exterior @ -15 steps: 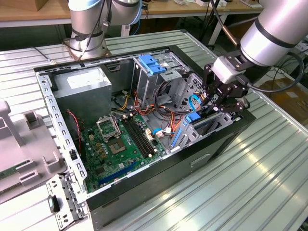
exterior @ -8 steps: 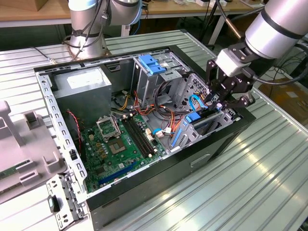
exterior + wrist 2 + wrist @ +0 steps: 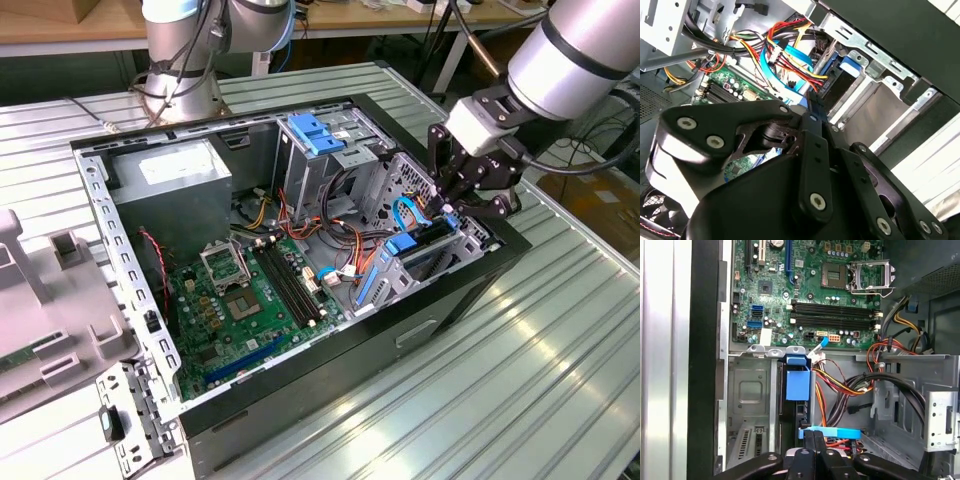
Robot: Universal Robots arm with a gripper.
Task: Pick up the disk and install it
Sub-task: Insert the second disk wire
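The gripper [image 3: 458,208] hangs at about 3 o'clock of the open case [image 3: 330,390] in the exterior view, dipped into the drive bay at that end. In both wrist views its two black fingers [image 3: 810,442] stand pressed side by side with no gap showing between them and nothing held between them. Their tips are at the near end of the disk [image 3: 796,387]. Whether they press on it I cannot tell.

The disk stands on edge in the bay, its blue carrier framing a dark body. In the exterior view it sits just at 7 o'clock of the gripper [image 3: 425,245].

Beside the disk runs a bundle of red, yellow, orange and black cables [image 3: 840,385], which loops on toward the case's middle.

Past the bay lies the green motherboard [image 3: 240,300], at 8 o'clock of the case's middle, with long dark memory slots [image 3: 835,315] and an open processor socket [image 3: 867,275].

Farther on, at 10 o'clock, is the grey power supply [image 3: 170,185], and at 12 o'clock a metal drive cage with a ribbed blue latch [image 3: 315,132].

The case rests on a ribbed metal table [image 3: 520,400]. An arm base [image 3: 185,60] stands beyond it at 11 o'clock.
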